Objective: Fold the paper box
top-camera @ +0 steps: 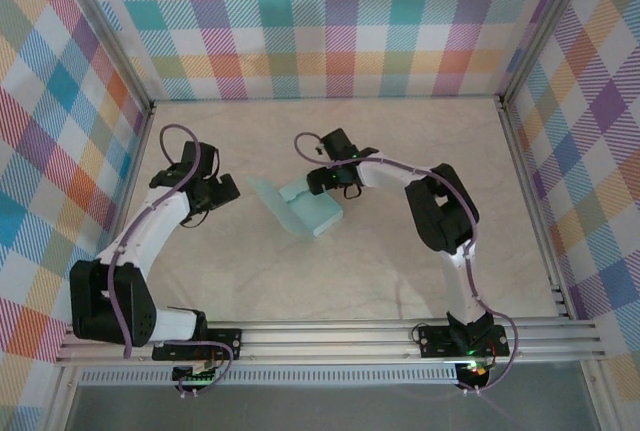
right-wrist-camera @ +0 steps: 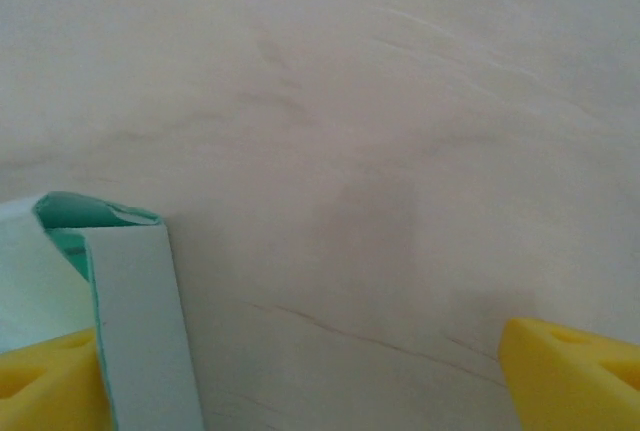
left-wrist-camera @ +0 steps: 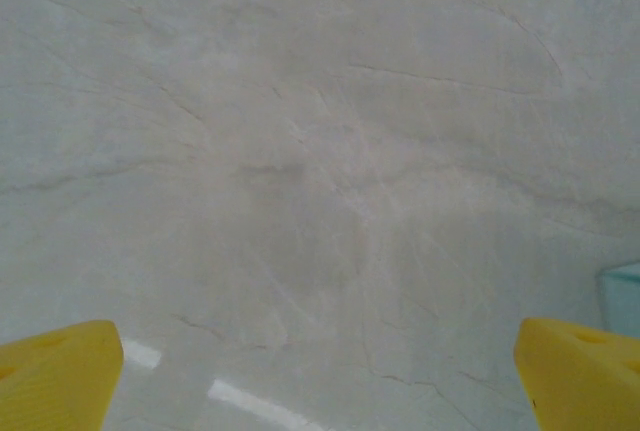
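Note:
The paper box (top-camera: 300, 209) is pale mint card, partly folded, lying near the middle of the table with one panel standing up on its left side. My left gripper (top-camera: 222, 191) is just left of the box and apart from it. In the left wrist view that gripper (left-wrist-camera: 320, 381) is open, with bare table between its yellow fingertips (left-wrist-camera: 55, 371) and a sliver of the box (left-wrist-camera: 625, 291) at the right edge. My right gripper (top-camera: 335, 181) hangs over the box's far right end. It is open (right-wrist-camera: 300, 381), and a raised box wall (right-wrist-camera: 135, 331) stands just inside its left fingertip (right-wrist-camera: 45, 381).
The pale marbled tabletop (top-camera: 400, 271) is ringed by checked walls (top-camera: 330, 21). An aluminium rail (top-camera: 340, 336) runs along the near edge where both arm bases are bolted. Open table lies in front of and behind the box.

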### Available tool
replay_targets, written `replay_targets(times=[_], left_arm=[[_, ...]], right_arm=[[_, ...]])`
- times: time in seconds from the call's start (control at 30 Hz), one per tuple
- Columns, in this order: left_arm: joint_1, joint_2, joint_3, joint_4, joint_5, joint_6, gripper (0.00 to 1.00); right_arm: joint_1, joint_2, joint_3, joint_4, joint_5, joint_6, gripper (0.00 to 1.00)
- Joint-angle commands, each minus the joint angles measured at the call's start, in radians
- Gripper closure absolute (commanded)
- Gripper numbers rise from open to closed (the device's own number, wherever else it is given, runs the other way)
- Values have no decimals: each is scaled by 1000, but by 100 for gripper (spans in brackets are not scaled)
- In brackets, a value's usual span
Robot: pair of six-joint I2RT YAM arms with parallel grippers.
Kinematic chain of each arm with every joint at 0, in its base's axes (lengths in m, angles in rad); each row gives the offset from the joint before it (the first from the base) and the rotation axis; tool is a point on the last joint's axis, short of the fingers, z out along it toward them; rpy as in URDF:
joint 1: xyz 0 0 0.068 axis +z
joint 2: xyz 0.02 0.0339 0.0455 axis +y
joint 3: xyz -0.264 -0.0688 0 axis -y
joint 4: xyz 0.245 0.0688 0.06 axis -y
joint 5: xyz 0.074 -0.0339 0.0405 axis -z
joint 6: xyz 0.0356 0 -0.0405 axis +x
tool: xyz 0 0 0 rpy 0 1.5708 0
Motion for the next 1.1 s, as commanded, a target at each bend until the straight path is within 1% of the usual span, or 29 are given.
replay_targets(times=[0.0, 0.13, 0.27, 0.37, 0.43, 0.5, 0.57, 0.67, 0.7, 0.77, 0.87, 0.93, 0.97, 1.03, 1.07], left_arm=[[-54, 78, 44, 50, 49, -8, 0], [-127, 196, 103, 84, 49, -8, 0], [-164, 255, 110, 146, 28, -35, 0], [-171, 276, 101, 178, 31, -47, 0], [-178, 283, 95, 184, 35, -47, 0], [-190, 275, 76, 212, 47, -44, 0], [-209, 262, 46, 254, 75, -44, 0], [-250, 241, -7, 337, 127, -49, 2], [-265, 234, -24, 366, 145, -55, 3], [-290, 221, -59, 408, 176, -80, 7], [-325, 198, -116, 498, 216, -119, 12], [-351, 185, -157, 546, 234, -144, 14], [-361, 185, -169, 561, 245, -152, 15], [-375, 198, -181, 588, 271, -164, 20], [-379, 210, -181, 601, 286, -167, 25]], right_arm=[[-58, -92, -83, -36, 78, 122, 9], [-121, -191, -223, -19, 79, 228, 9], [-140, -304, -353, 31, 65, 228, 9], [-141, -412, -460, 142, -10, 154, 9], [-144, -481, -518, 226, -47, 55, 9], [-162, -501, -518, 251, -95, -39, 9], [-205, -483, -486, 242, -167, -101, 9], [-302, -403, -400, 231, -349, -122, 19], [-326, -370, -365, 222, -387, -121, 26], [-360, -296, -288, 185, -444, -117, 37], [-376, -201, -192, 121, -494, -137, 51], [-379, -151, -132, 67, -542, -145, 54], [-379, -136, -115, 52, -560, -146, 54], [-379, -106, -85, 11, -569, -135, 60], [-380, -97, -80, -2, -574, -127, 60]])
